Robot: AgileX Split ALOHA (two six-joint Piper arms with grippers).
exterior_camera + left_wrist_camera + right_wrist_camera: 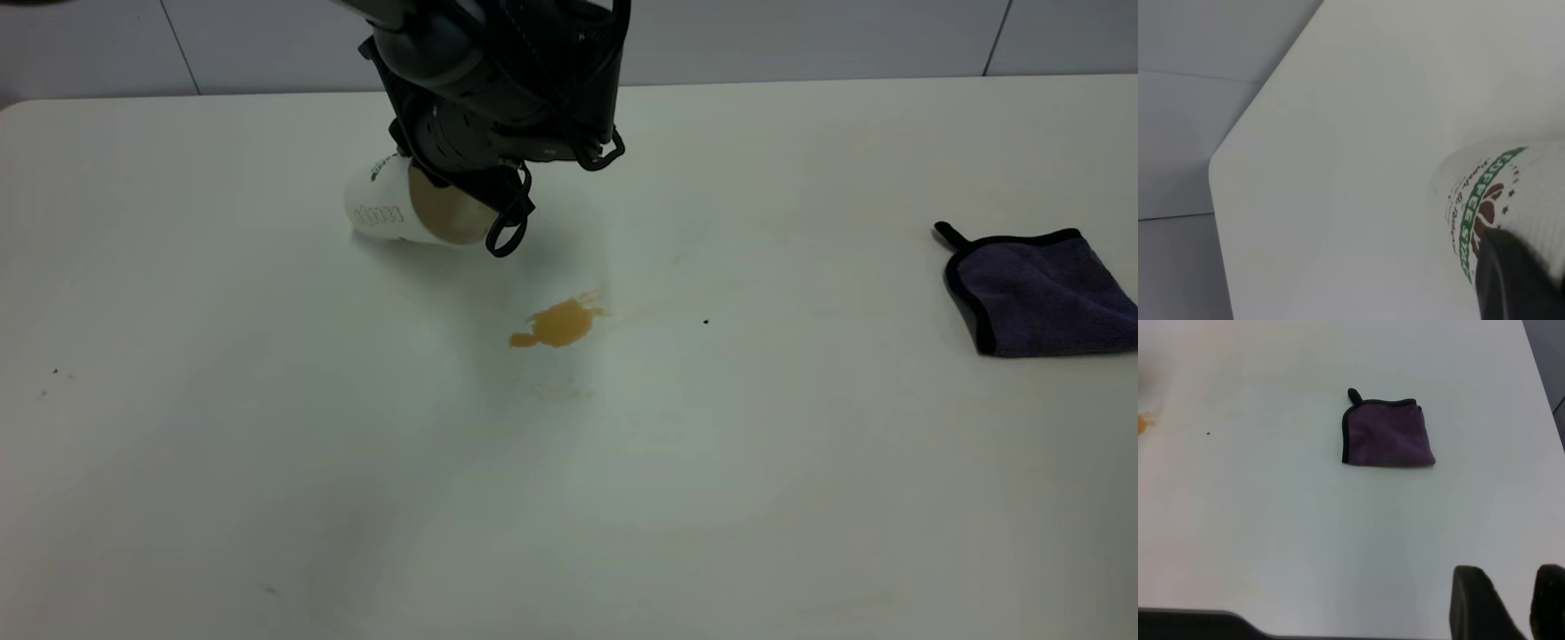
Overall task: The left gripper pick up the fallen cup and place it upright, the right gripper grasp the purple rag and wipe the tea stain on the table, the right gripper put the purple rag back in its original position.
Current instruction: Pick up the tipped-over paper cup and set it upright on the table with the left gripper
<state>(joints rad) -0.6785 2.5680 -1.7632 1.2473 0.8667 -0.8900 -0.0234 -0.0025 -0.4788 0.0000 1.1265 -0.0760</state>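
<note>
The white cup (391, 209) lies on its side on the table (267, 462), its cream mouth turned towards the tea stain (560, 322). My left gripper (476, 191) hangs directly over the cup and is shut on it. In the left wrist view one dark finger (1511, 277) presses on the cup's (1531, 193) wall by the green logo. The purple rag (1040, 293) lies flat at the far right, untouched. My right gripper (1518, 603) is out of the exterior view; it hovers open well short of the rag (1388, 435), holding nothing.
A tiny black speck (706, 322) sits right of the stain. The table's back edge meets a grey wall (800, 36). The rag lies near the table's right edge.
</note>
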